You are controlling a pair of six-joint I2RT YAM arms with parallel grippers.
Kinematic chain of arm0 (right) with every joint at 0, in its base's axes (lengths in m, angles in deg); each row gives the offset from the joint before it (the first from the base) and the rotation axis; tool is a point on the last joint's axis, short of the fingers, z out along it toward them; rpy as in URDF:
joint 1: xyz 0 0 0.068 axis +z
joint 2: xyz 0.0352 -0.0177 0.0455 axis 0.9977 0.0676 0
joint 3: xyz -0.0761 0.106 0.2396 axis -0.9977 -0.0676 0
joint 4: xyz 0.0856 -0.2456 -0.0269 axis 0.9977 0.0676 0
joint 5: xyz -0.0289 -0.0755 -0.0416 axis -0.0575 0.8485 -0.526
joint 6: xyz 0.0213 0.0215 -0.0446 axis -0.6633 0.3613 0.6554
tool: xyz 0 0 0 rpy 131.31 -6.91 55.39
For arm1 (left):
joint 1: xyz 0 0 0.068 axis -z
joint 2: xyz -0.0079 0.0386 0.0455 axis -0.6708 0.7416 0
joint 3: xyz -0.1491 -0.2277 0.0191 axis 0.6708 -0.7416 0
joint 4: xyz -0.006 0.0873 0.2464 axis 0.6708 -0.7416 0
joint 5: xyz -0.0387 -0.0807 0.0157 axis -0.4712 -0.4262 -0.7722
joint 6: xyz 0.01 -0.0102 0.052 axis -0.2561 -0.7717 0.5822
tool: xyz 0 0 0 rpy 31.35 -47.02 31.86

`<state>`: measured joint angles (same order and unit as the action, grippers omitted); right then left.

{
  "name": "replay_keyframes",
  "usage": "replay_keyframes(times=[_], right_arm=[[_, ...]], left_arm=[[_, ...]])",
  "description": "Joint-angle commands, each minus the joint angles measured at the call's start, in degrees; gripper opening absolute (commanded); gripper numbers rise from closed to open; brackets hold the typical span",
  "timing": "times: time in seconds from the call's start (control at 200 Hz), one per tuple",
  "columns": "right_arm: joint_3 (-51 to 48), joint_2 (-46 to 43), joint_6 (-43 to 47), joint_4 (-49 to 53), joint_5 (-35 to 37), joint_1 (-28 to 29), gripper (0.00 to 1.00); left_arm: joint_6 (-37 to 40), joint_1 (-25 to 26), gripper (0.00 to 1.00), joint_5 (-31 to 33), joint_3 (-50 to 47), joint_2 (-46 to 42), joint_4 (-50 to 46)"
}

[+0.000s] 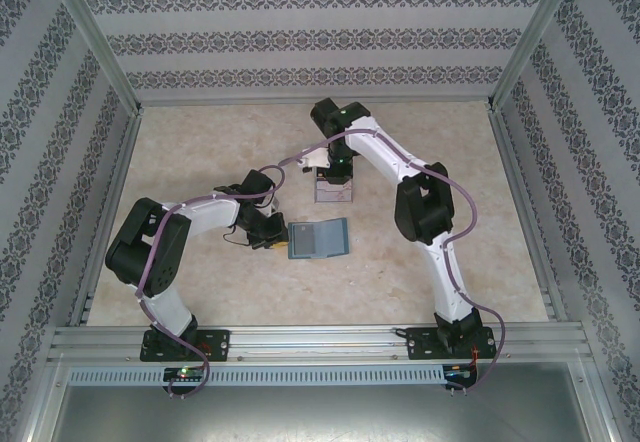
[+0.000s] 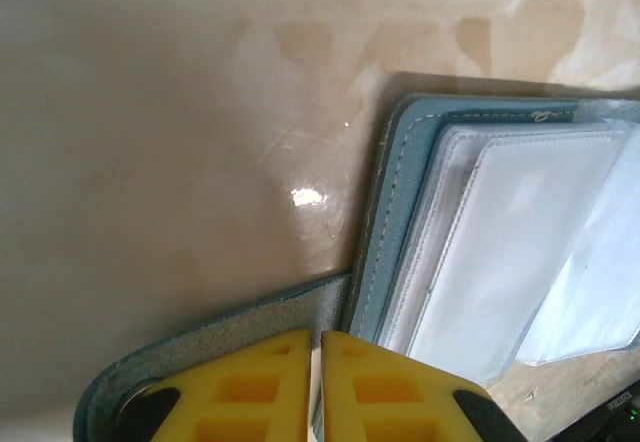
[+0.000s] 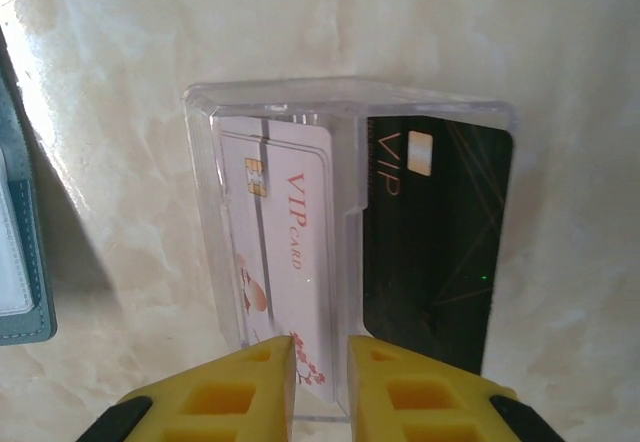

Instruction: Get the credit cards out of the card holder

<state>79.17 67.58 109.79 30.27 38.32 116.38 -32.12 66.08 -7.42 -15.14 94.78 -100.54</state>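
Note:
The teal card holder [image 1: 318, 239] lies open like a book on the table, clear inner pockets [image 2: 520, 242] facing up. My left gripper [image 2: 316, 337] sits at its left edge, almost shut on the holder's thin side flap [image 2: 210, 347]. Two credit cards rest in a clear plastic tray [image 3: 340, 97]: a pale pink-white one [image 3: 290, 232] at the front, a black one [image 3: 440, 242] at the back. My right gripper [image 3: 321, 347] hovers over the tray, fingers slightly apart with the pale card's end showing in the gap, gripping nothing. In the right wrist view the holder's corner [image 3: 20, 262] shows at the left edge.
The tray [image 1: 333, 194] stands just beyond the card holder, mid-table, under the right gripper [image 1: 335, 177]. Metal frame rails [image 1: 110, 202] and patterned walls bound the beige tabletop [image 1: 200, 152] on three sides. The right arm's elbow [image 1: 425, 207] hangs over the table's right half.

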Motion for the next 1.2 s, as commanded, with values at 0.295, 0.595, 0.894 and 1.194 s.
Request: replay_keyframes(times=[0.295,0.595,0.894,1.194], right_arm=[[-13.9,-13.9,-25.8,-16.3,-2.2,0.0,0.25],[-23.9,-20.8,-60.0,-21.1,-7.3,0.2,0.24],[-40.0,-29.6,-89.3,-29.7,-19.1,0.0,0.13],[-52.0,-34.6,-101.5,-38.5,-21.9,4.3,0.16]], left_arm=[[-0.4,0.4,0.10,0.9,2.4,-2.1,-1.4],[-0.5,0.2,0.10,-0.3,4.0,-1.5,-0.9],[-1.0,0.1,0.09,-1.7,4.7,-0.5,0.5],[-1.3,-0.2,0.08,-3.8,5.0,0.8,1.6]])
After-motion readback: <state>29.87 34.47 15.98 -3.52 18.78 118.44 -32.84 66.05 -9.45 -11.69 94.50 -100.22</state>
